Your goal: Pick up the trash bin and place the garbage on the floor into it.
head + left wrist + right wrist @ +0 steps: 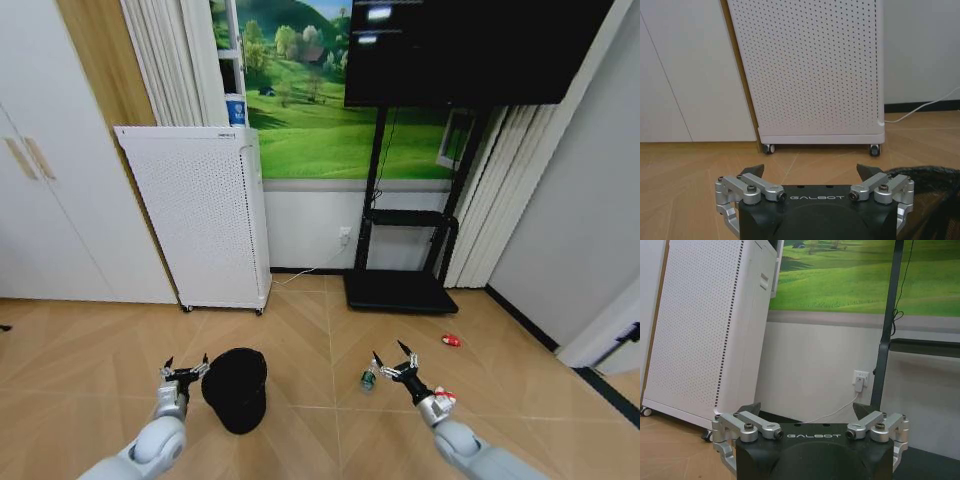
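Two grippers, fingers wide: left gripper (187,367) beside trash bin (236,388); right gripper (392,360) near bottle (368,379).

Head camera looks from high up, forward and down across the floor (330,330). Both wrist cameras sit low, close behind each hand, facing the wall; all three catch the white perforated cabinet (195,215) (812,70) (705,335).
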Tool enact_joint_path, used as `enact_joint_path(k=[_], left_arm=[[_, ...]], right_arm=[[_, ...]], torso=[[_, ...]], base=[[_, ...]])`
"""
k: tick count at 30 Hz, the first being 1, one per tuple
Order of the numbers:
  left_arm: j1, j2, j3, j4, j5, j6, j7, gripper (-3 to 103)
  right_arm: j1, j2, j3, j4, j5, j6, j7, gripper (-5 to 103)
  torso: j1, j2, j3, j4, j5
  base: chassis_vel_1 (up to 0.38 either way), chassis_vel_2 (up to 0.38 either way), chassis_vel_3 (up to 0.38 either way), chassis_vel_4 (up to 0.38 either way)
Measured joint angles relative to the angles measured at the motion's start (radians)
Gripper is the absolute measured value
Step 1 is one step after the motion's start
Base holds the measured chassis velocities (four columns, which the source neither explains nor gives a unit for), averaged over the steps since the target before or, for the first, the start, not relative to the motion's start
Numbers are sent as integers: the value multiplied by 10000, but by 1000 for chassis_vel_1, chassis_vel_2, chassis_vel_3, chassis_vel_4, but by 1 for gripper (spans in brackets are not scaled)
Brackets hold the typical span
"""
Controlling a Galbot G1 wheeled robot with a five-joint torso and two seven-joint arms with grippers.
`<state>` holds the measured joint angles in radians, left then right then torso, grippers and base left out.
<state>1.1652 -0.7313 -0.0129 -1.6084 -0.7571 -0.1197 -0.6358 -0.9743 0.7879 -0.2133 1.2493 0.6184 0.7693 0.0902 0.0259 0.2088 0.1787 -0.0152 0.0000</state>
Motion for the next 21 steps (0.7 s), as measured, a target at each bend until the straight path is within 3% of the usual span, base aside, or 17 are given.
enact_joint_path(k=[5,13,21], left_arm=[[-142,-286,274,413,177,-29,169,100],[-513,-653,633,671,-203,78,234,100],[313,-847,432,430,-258,117,145,100]], right_arm=[[-149,10,68,54,-51,25,31,100],[-408,33,303,92,-36,49,36,100],[-502,64,430,25,-76,90,27,100]], torso=[[3,5,6,1,-1],[6,16,11,-1,1],[8,23,16,4,1]], base=[[0,0,0,0],[0,0,0,0],[0,0,0,0]])
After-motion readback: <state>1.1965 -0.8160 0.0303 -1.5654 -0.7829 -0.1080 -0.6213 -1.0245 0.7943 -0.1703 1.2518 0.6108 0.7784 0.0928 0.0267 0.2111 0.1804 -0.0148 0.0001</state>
